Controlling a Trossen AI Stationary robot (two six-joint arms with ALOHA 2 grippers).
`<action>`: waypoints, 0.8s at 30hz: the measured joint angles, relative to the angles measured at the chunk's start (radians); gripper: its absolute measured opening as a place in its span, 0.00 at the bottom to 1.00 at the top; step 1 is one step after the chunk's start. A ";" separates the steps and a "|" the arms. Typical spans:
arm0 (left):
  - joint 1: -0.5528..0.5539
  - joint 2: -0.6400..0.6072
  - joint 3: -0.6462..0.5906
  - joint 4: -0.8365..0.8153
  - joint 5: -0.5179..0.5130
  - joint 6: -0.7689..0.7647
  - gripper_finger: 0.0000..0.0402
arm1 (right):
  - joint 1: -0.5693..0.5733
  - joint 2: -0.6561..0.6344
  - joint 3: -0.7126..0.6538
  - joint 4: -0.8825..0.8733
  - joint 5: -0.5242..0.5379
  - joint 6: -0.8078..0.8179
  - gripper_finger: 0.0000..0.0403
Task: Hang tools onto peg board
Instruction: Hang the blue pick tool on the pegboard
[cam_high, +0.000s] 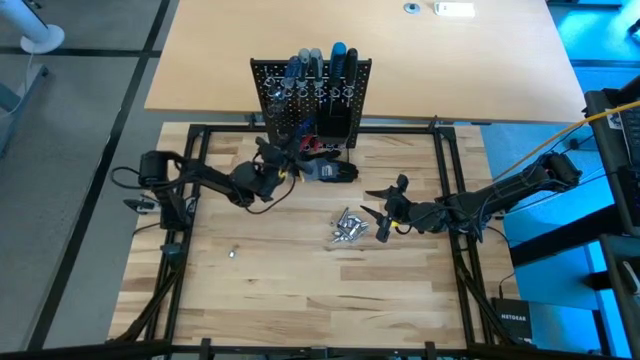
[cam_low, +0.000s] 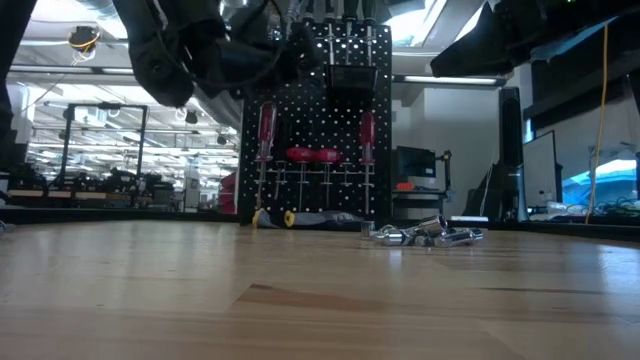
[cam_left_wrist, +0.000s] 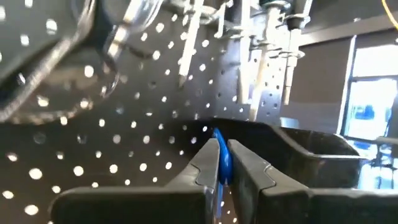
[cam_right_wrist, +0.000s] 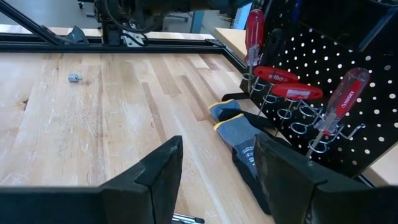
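Two dark arms reach over the wooden table. Nearest the front edge, one tiny silver piece lies by itself on the wood, well apart from everything else. A bit farther in, a small pile of shiny silver metal pieces sits near the middle of the table. The right gripper hovers just beside that pile with its two fingers spread apart and nothing between them.

Farther back, a dark grey glove with a yellow edge lies flat on the table at the foot of the peg board. The left gripper is up close to the board. Its fingers are squeezed together on a thin blue thing. Only a small bit of blue peeks out, so it is hard to say what it is.

At the back stands the peg board, a small black panel full of little round holes. It stands upright at the far edge of the table. Screwdrivers with red handles hang in pale ring holders on its front. Two hang straight down and two lie sideways. Screwdrivers with blue and black handles poke up along the top. A black box bin is fixed to the board. In the low view, the left arm hides the upper left of the board.
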 joint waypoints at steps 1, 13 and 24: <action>-0.014 -0.006 0.000 0.001 -0.012 0.033 0.04 | 0.000 0.000 0.000 0.001 0.000 0.000 0.49; -0.203 -0.069 0.000 -0.001 -0.062 0.269 0.04 | 0.000 0.000 0.000 0.002 -0.011 0.010 0.49; -0.386 -0.101 0.000 -0.010 -0.032 0.364 0.04 | 0.000 0.000 0.000 0.000 -0.022 0.009 0.49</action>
